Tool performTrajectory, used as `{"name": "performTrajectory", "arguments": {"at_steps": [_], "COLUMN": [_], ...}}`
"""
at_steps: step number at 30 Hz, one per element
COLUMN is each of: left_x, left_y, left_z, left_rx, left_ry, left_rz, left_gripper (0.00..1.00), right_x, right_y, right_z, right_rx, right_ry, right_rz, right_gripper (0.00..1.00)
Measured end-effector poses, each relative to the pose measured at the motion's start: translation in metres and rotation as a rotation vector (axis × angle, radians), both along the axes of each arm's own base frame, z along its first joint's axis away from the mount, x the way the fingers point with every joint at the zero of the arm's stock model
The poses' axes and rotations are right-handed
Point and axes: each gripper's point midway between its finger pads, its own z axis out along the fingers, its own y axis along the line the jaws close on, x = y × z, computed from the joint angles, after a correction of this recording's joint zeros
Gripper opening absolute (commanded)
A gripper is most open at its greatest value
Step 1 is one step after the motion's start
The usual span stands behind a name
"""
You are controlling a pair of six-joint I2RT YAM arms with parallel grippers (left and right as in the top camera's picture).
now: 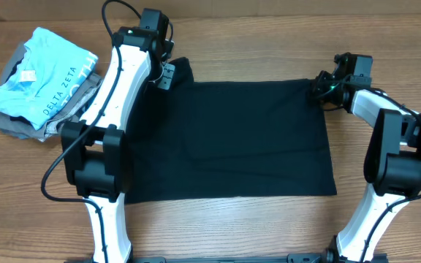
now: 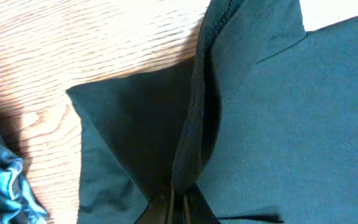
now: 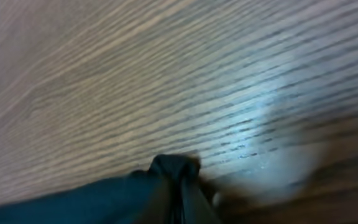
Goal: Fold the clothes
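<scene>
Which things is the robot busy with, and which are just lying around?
Part of the job:
- black T-shirt, spread flat
- left gripper, pinching its far left corner
- right gripper, pinching its far right corner

Just lying about:
- blue top printed DELTA ZETA
- grey clothes piled under it

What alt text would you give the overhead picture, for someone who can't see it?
A black T-shirt lies spread on a wooden table, its two far corners pinched by a robot's left end effector and right end effector. A pile of clothes, light blue on top, sits at the far left.
</scene>
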Motion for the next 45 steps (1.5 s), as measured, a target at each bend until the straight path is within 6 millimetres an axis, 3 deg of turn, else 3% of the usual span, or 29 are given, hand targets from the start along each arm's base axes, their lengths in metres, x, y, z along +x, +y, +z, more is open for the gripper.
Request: {"name": "performTrajectory", "arguments": {"at_steps": [8, 16, 24, 30, 38, 45], "left_x": [-0.007, -0.015, -0.039, -0.079, -0.116, -0.128], "left_y": [0.004, 0.017, 0.034, 0.04, 0.048, 0.049], "left_z": [0.001, 0.005, 0.031, 0.038, 0.041, 0.042], "left_rx": [0.016, 0.021, 0.03, 0.054, 0.064, 0.025], "left_ry": [0.024, 0.052, 0.085, 0.221, 0.375, 0.426], "left_rz": [0.005, 0.037, 0.073, 0.072, 0.093, 0.116], "left_gripper": [0.04, 0.04, 0.04, 0.04, 0.04, 0.04], "right_x": [-0.007, -0.021, -0.044, -0.075, -0.127, -0.163], "right_y": [-0.012, -0.014, -0.01, -0.009, -0.004, -0.01], "right_z": [0.005, 0.053, 0.066, 0.076, 0.064, 0.056], "right_rx": [0.04, 0.042, 0.059, 0.08, 0.097, 0.061], "right_ry": [0.027, 0.02, 0.091, 0.188, 0.413, 0.566], "right_rz": [-0.014, -0.023, -0.026, -0.042, -0.062, -0.091], "right_gripper": [0.04, 0.04, 0.04, 0.04, 0.04, 0.04]}}
